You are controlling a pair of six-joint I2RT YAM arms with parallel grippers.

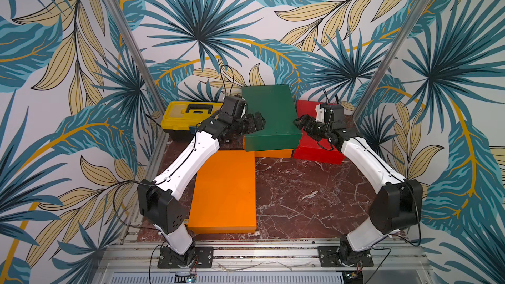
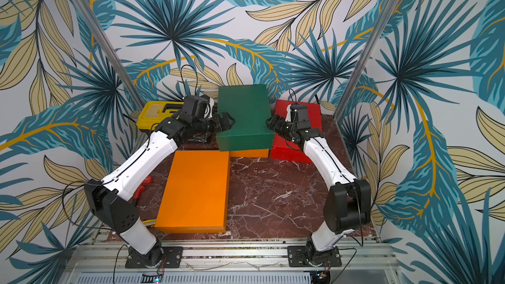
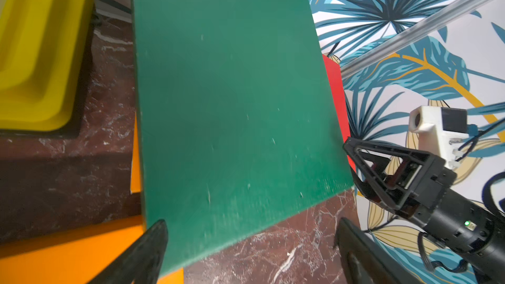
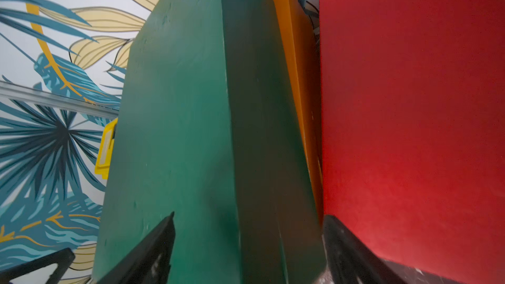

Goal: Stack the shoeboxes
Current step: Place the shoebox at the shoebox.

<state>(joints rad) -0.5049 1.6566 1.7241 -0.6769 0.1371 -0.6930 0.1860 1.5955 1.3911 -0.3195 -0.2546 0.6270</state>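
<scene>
Stack begun: green box [image 1: 270,116] rests skewed on rear orange box [image 1: 273,154]. Left gripper [image 1: 258,122] and right gripper [image 1: 299,124] flank it, jaws wide, holding nothing. Risk: a jaw could snag it and drag it off.

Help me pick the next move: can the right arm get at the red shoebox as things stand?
Probably yes: the right gripper hangs open just above the red shoebox, whose top is bare. Only its side facing the rear orange shoebox, under the green shoebox, looks crowded.
</scene>
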